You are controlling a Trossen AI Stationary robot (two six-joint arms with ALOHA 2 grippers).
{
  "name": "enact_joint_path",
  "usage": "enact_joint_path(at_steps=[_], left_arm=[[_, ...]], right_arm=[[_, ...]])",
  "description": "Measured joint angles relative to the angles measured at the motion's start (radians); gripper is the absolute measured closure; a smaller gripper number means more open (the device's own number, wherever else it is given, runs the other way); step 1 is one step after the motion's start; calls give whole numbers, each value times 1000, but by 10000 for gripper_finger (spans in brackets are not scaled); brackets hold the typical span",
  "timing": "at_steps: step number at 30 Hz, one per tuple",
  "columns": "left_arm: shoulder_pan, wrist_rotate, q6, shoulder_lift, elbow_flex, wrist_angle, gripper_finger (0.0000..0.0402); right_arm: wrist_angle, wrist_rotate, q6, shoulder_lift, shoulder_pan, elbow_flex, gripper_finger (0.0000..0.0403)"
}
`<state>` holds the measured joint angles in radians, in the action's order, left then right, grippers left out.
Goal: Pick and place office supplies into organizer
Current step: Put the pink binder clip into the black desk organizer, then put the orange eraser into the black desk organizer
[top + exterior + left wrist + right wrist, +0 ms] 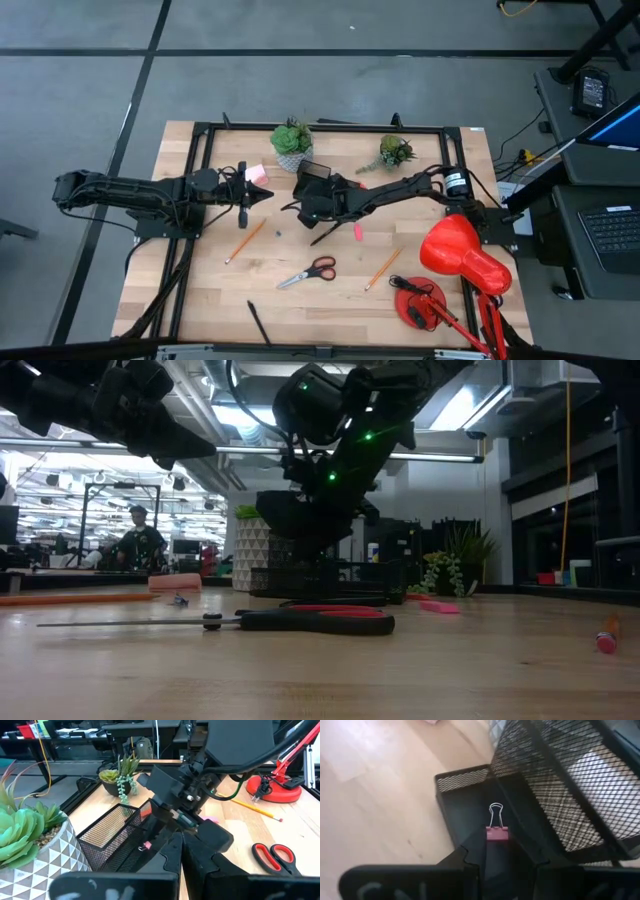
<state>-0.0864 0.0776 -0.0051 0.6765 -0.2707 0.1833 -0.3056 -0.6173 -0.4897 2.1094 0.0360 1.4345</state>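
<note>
Wooden tabletop (330, 295): right gripper (497, 851) fingers pinched small pink binder clip (497, 833) over black mesh organizer (555, 785) tray, apparently for release; left gripper (262, 196) closed, empty.

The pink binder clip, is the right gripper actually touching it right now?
Touching. In the right wrist view the right gripper has its two dark fingers pinching the pink binder clip from both sides, held over the organizer's low front tray.

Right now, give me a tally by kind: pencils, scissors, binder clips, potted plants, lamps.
Pencils: 2
Scissors: 1
Binder clip: 1, held in the right gripper
Potted plants: 2
Desk lamp: 1
Total: 7
</note>
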Motion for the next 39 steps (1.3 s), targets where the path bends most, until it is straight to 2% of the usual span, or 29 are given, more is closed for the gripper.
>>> enact_joint_path(at_steps=[20,31,39], left_arm=[[0,0,-9,0,0,0,396],[0,0,-9,0,0,0,396],[0,0,-8,0,0,0,396]], right_arm=[[-5,28,-57,0,-23,0,334],[0,28,-82,0,-31,0,283],[-4,32,-76,0,-31,24,280]])
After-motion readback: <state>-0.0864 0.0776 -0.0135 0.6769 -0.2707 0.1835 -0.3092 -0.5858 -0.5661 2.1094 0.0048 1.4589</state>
